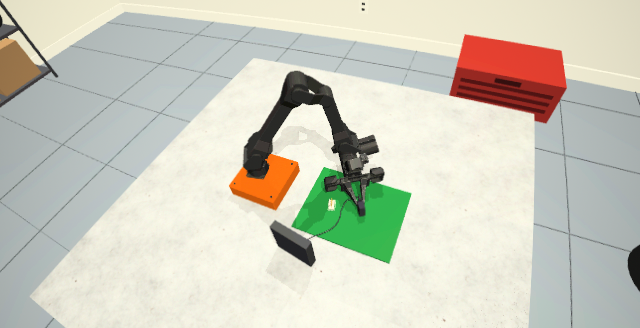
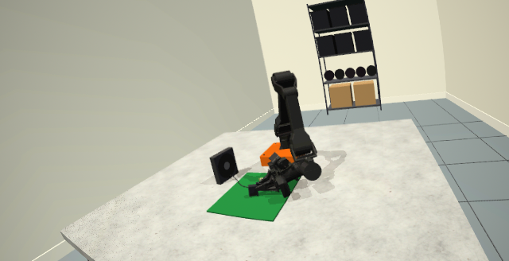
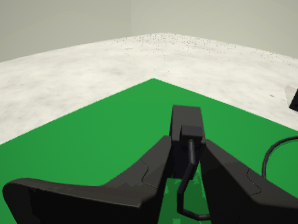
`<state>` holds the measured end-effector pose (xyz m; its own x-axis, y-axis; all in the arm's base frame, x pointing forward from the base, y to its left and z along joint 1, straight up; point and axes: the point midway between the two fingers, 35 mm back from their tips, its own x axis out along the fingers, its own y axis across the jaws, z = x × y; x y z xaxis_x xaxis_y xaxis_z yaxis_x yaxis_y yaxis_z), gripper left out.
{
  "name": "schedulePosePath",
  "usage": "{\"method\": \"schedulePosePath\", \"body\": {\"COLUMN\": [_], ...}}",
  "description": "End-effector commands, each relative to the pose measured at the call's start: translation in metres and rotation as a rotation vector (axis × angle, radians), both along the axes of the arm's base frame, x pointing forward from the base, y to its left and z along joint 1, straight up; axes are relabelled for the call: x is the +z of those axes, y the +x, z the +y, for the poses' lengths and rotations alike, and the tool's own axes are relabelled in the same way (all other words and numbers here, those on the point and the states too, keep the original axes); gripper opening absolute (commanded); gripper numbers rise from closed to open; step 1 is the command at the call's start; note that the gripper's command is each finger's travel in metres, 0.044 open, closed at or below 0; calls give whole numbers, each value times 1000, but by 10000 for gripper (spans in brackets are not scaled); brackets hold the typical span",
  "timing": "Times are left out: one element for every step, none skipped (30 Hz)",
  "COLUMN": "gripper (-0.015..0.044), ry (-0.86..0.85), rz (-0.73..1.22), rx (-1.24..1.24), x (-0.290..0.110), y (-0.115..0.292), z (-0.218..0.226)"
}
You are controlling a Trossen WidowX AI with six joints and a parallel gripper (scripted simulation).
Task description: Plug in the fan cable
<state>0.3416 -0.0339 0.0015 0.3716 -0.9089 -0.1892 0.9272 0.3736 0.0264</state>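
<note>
Top view is showing the black arm (image 1: 280, 113) reaching from its orange base (image 1: 280, 188) down over the green board (image 1: 380, 228), with the gripper (image 1: 361, 211) hanging low above the board's middle. Its fingers are standing narrow and clamping the dark plug (image 3: 186, 124), which the wrist view is showing pinched between the two black fingers and poking out past their tips above the green surface. The thin black cable (image 1: 332, 224) is trailing from the plug across the board to the fan (image 1: 292, 242), which is standing upright on the table (image 1: 450, 268) just off the board's near-left edge. The small pale fan header (image 1: 331, 204) is sitting on the board to the left of the gripper, near it but apart from the plug. Exterior view is showing the arm folded steeply with the wrist close to the board; whether the plug is touching the board I cannot tell.
</note>
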Motion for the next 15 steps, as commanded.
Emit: {"method": "schedulePosePath", "body": {"gripper": [0,0,0,0,26,53,79,105,131,140,140,140,140,140,140], "ry": [0,0,0,0,0,0,0,0,0,0,0,0,0,0,0], "rz": [1,1,1,1,1,1,1,1,1,1,1,1,1,1,1], "rx": [0,0,0,0,0,0,0,0,0,0,0,0,0,0,0], "x": [0,0,0,0,0,0,0,0,0,0,0,0,0,0,0], "y": [0,0,0,0,0,0,0,0,0,0,0,0,0,0,0], "z": [0,0,0,0,0,0,0,0,0,0,0,0,0,0,0]}}
